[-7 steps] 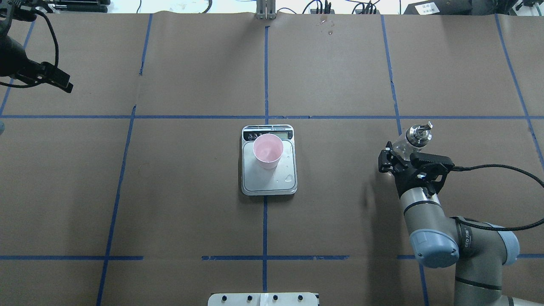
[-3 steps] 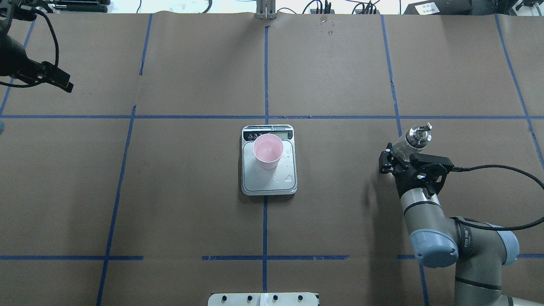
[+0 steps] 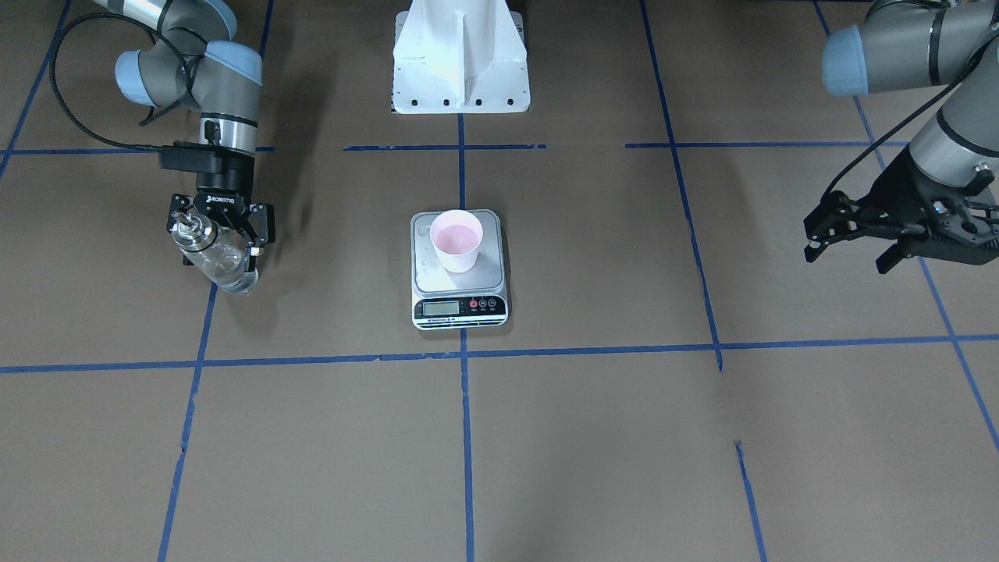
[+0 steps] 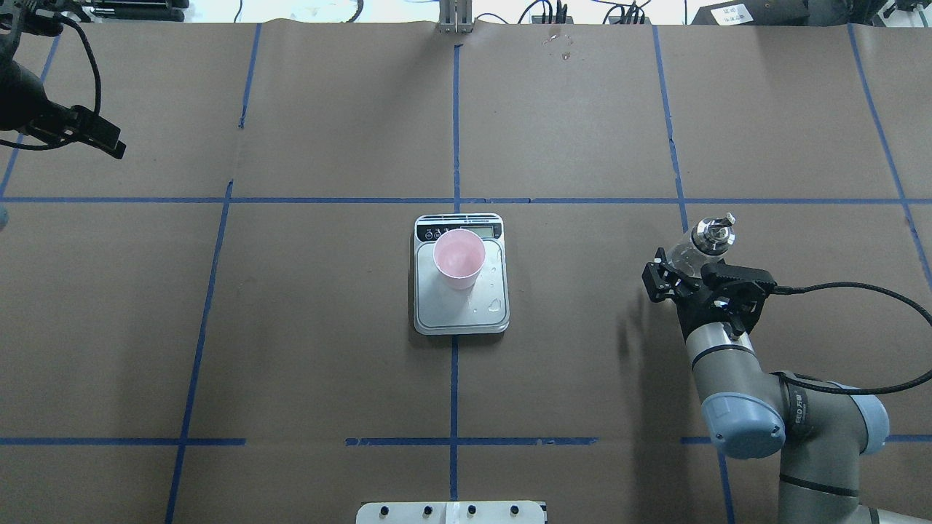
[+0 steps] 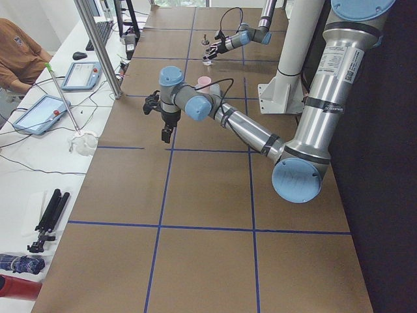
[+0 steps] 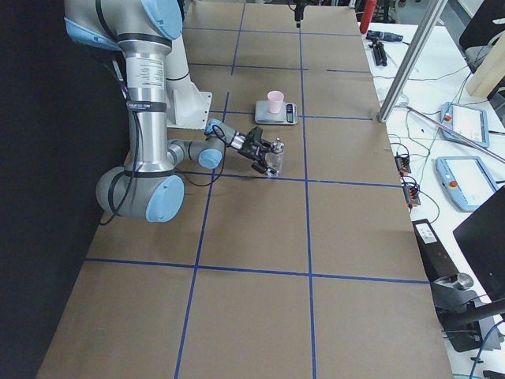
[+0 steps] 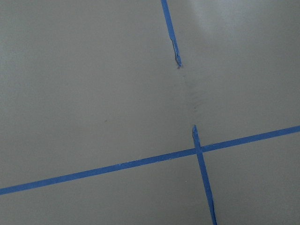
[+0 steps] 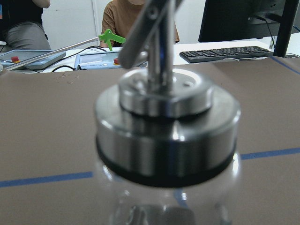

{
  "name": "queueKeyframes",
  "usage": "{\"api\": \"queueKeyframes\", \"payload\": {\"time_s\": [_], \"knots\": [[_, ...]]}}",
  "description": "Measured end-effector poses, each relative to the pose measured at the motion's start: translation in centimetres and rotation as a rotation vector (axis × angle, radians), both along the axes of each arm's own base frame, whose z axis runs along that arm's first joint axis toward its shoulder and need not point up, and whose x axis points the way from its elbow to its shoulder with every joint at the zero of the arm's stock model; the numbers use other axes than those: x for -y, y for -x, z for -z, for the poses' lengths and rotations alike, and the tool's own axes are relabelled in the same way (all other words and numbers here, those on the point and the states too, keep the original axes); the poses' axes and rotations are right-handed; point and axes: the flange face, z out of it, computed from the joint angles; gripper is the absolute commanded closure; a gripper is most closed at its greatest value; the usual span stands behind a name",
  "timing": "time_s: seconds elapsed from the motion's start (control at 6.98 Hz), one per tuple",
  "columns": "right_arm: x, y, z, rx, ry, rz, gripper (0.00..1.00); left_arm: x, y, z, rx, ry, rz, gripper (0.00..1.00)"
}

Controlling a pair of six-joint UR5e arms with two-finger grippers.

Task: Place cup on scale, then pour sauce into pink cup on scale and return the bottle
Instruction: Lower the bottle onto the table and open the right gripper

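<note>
The pale pink cup (image 4: 459,258) (image 3: 456,240) stands upright on the silver scale (image 4: 451,314) (image 3: 493,271) at the table's middle. Clear droplets (image 4: 495,304) lie on the platform; I cannot make out sauce inside the cup. The clear glass bottle (image 4: 710,236) (image 3: 212,256) (image 6: 274,161) with its metal spout (image 8: 159,42) stands upright on the paper at the robot's right. My right gripper (image 4: 684,271) (image 3: 222,248) straddles its body, jaws wide open. My left gripper (image 3: 847,254) (image 4: 105,140) hangs open and empty far to the left.
Blue tape lines (image 4: 455,200) grid the brown paper. The white robot base (image 3: 460,55) sits at the near edge. The right arm's black cable (image 4: 859,298) loops outward. Beyond the far edge are a keyboard (image 8: 225,54), tablets (image 5: 81,75) and seated people (image 5: 16,52).
The right gripper's outer finger has shifted outward from the bottle and the wrist has eased back a little. The bottle top settled slightly. Left arm, cup and scale are unmoved.
</note>
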Motion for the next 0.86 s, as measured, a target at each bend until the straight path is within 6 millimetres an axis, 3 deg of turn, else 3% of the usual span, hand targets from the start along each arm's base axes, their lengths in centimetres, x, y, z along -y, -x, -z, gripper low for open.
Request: {"api": "queueKeyframes", "payload": {"time_s": [0.43, 0.86], "knots": [[-0.8, -0.7, 0.4, 0.008, -0.015, -0.001, 0.00, 0.0, 0.0, 0.0, 0.000, 0.002, 0.001, 0.00], [-3.3, -2.0, 1.8, 0.039, -0.022, 0.040, 0.00, -0.2, 0.1, 0.5, -0.013, 0.023, 0.029, 0.00]]}}
